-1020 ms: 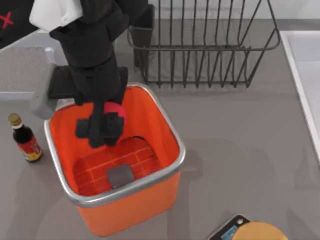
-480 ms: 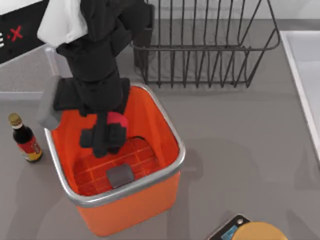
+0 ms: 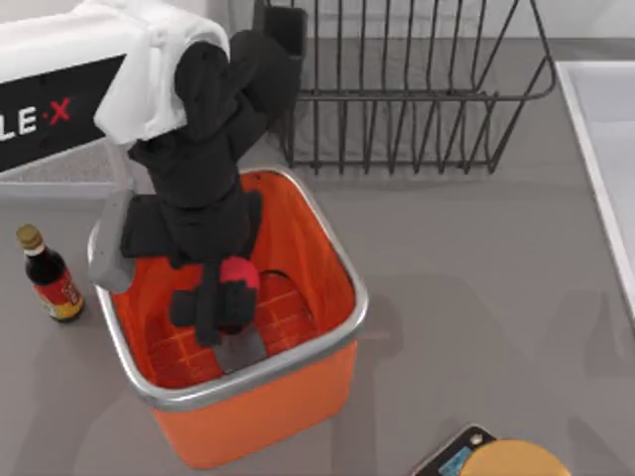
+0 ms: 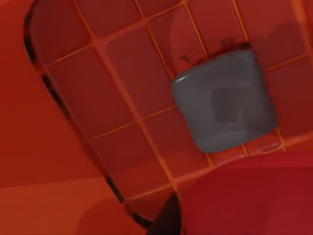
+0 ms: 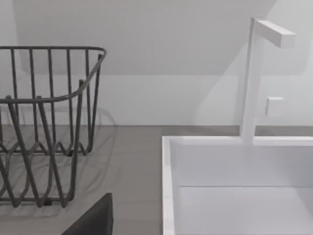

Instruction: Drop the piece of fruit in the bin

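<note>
On the grey table (image 3: pixel 476 297), left of middle: big orange bin (image 3: pixel 327 369) with silver rim, grid floor and a grey square (image 4: pixel 224 100) down inside. Just behind it, black wire rack (image 3: pixel 417 89), and off at the right edge, a white sink (image 5: pixel 230 181) with tap (image 5: pixel 254 73). Reaching down into the bin, left gripper (image 3: pixel 220 309), fingers clamped on the fruit (image 3: pixel 238 275), held low inside above the floor, close to that grey square. Beside the bin on the left, small sauce bottle (image 3: pixel 48 274), standing upright. At the bottom edge, tan round thing (image 3: pixel 516 460) on a scale. Right gripper: can't tell if open or closed.
</note>
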Robot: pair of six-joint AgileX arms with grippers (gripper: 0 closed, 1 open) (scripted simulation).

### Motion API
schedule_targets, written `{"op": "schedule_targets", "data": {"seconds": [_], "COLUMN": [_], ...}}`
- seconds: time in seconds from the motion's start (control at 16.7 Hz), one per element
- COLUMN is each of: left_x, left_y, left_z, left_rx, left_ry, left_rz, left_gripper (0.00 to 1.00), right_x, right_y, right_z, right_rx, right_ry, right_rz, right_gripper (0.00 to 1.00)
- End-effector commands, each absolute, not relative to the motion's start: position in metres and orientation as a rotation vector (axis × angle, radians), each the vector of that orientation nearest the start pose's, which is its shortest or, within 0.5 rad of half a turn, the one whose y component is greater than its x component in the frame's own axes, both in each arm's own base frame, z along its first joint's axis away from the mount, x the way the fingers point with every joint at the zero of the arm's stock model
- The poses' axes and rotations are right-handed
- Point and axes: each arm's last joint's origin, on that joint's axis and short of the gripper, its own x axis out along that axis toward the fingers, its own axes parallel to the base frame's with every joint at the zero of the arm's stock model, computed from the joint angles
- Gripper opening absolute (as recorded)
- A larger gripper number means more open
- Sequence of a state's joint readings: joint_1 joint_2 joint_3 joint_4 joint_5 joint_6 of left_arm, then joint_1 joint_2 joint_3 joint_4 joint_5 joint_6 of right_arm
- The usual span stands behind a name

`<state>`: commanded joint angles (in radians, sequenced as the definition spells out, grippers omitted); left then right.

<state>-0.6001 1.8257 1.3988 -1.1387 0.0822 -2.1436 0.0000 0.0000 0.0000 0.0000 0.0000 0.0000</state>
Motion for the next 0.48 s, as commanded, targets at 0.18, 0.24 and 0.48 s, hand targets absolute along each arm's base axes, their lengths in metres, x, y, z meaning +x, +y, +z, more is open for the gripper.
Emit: {"op": "schedule_targets", "data": {"seconds": [0.18, 0.24, 0.48], "left_x": [0.2807, 0.2807, 0.2807], "left_y": [-0.1921, -0.1921, -0.1921], "left_z": [0.2043, 0.2043, 0.2043], "left_rx": [-1.223, -1.223, -1.223], "left_ry": [1.303, 1.303, 1.303], "left_rz": [1.188, 1.188, 1.188], "left_gripper": [0.0, 0.0, 0.23], "right_x": [0.1057, 0.1057, 0.1057], "right_y": [-0.0012, -0.0012, -0.0012], "right_z": [0.16, 0.16, 0.16], "right_rx": [0.0, 0.0, 0.0], "right_ry": [0.0, 0.0, 0.0], "right_rz": [0.0, 0.0, 0.0], "right_gripper": [1.0, 1.0, 1.0]}}
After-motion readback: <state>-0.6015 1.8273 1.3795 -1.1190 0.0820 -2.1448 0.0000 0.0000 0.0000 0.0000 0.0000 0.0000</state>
